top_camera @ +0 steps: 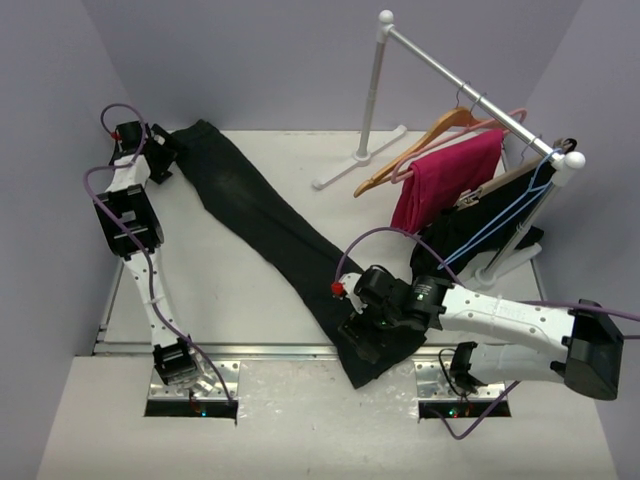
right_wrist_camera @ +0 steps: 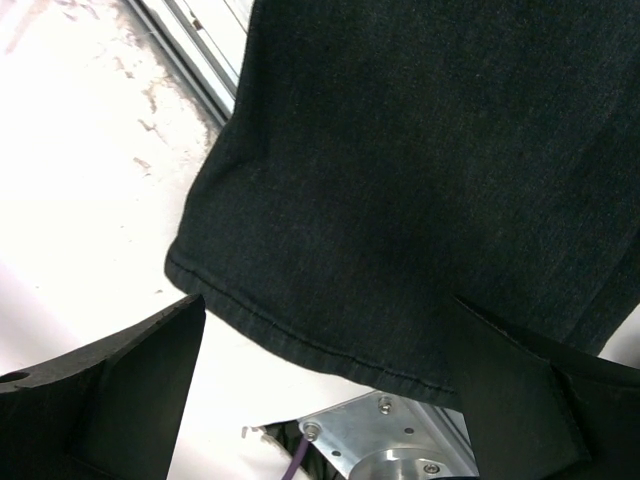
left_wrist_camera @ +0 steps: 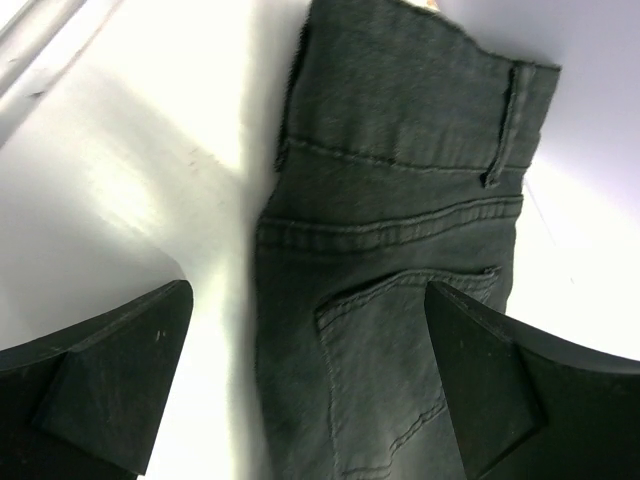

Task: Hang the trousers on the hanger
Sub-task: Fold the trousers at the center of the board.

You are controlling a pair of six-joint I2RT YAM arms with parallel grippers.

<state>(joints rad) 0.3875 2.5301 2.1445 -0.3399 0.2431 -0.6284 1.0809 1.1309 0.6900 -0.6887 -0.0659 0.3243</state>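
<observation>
Pale worktop [top_camera: 250, 300] boxed in by lilac walls. Near edge: right tool [right_wrist_camera: 325, 400], jaws wide, nothing held, poised just above the stitched hem of the long black trousers [top_camera: 270, 235] of soft matte fabric, wide-legged. Hem draped past the worktop's near edge. Legs stacked flat, running diagonally from near right to far left. Far left: left tool [left_wrist_camera: 305, 390], jaws equally wide, empty, straddling the waistband end. Back pocket and belt loop visible between its fingers, no contact apparent. Far right, well apart from the trousers: tan wooden hanger [top_camera: 420, 145] with sloping shoulders and straight lower bar, hooked on a white rail [top_camera: 470, 85], just beside a magenta-pink garment [top_camera: 445, 185].

Handling, judged: limp, no stiffness, likely to sag and fold wherever unsupported. Moderate weight for cloth, not fragile. Matte weave probably grippy enough in the pads, yet prone to sliding off a smooth wooden bar if the halves hang uneven. Best holds: thick seamed waistband for one tool, stitched hem for the other. Pinch through both layers, not a single ply. Then drape at mid-length over the lower bar.
</observation>
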